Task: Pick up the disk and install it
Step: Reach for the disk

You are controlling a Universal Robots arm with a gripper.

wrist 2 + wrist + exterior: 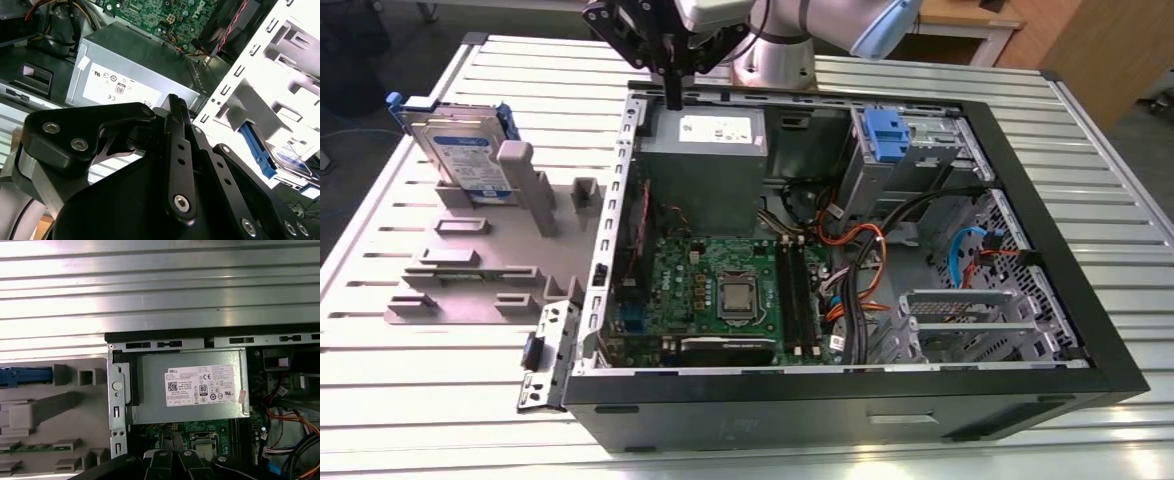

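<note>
In the exterior view the open computer case (854,398) lay nearest on the slatted table (400,400); farther back, off the case to the exterior view's left, the disk (454,150) stood on edge in a grey fixture (467,290), well apart from the pincer (675,100); the pincer hung to the exterior view's right of it, over the case's far rim, pointing down from the arm (774,55), its fingers together on nothing; under it sat a grey box (707,180) bearing a white printed sticker (718,128).
</note>
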